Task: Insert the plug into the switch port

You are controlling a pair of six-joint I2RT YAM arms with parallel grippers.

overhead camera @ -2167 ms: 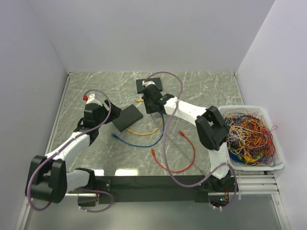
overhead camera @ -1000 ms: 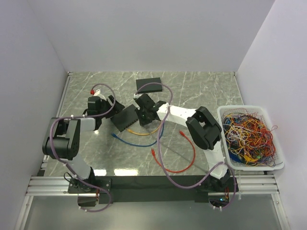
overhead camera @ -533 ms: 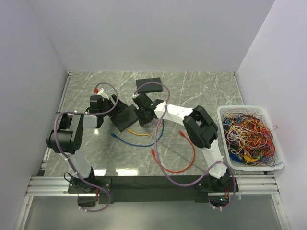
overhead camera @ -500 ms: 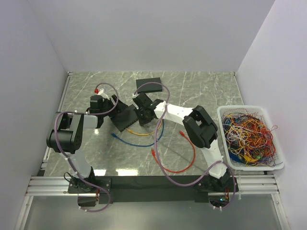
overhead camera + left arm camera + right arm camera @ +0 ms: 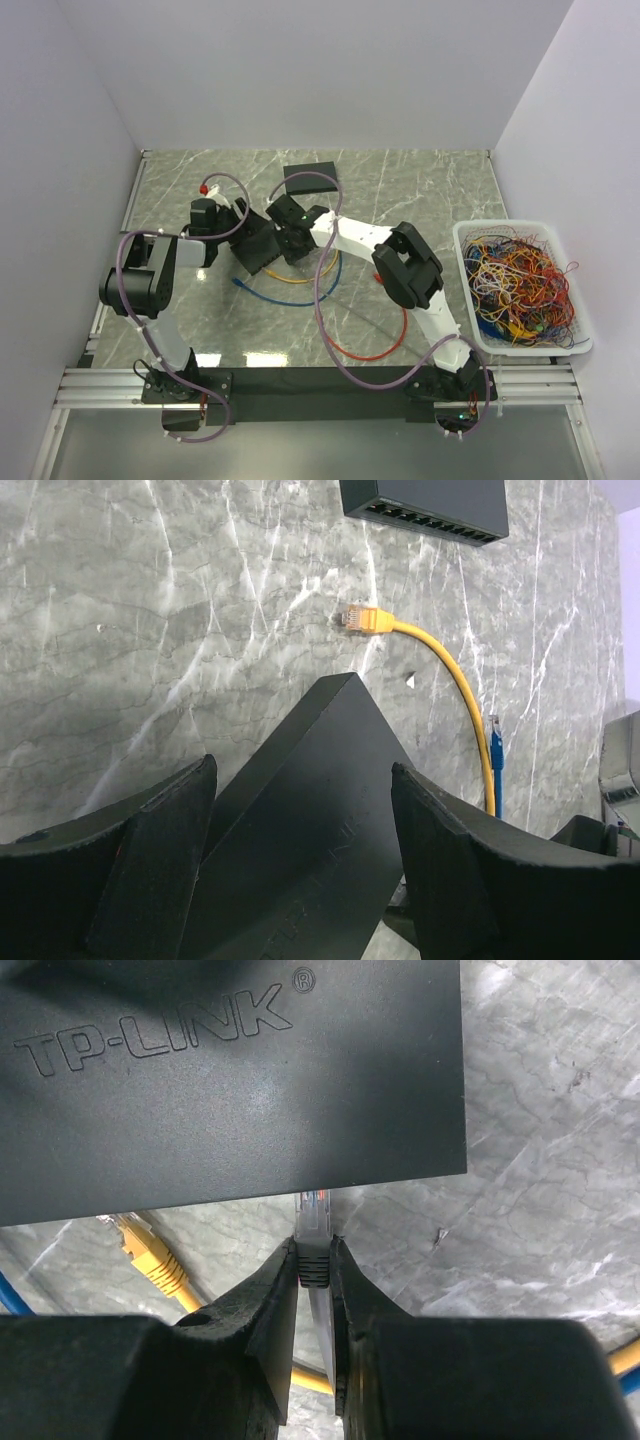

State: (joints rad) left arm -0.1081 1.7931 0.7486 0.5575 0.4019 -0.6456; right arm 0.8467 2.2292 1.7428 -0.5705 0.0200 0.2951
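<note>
The black TP-LINK switch [image 5: 258, 243] lies at an angle on the marble table. My left gripper [image 5: 233, 222] is at its far left corner; in the left wrist view its fingers [image 5: 165, 850] straddle the switch body [image 5: 310, 830] without pressing on it. My right gripper [image 5: 296, 236] is shut on a clear plug with a grey boot [image 5: 313, 1225], pinched between both fingers. The plug's tip touches the switch's port-side edge [image 5: 230, 1070]. The ports themselves are hidden under that edge.
A second black switch [image 5: 310, 178] lies behind, its port row visible [image 5: 425, 502]. Loose yellow [image 5: 360, 618], blue [image 5: 275, 297] and red [image 5: 375, 350] cables lie near the switch. A white basket [image 5: 530, 348] of tangled cables stands at the right.
My left gripper has reached forward and now straddles the switch's corner. My right gripper has moved left and nearer with the plug, bringing its tip against the switch's edge.
</note>
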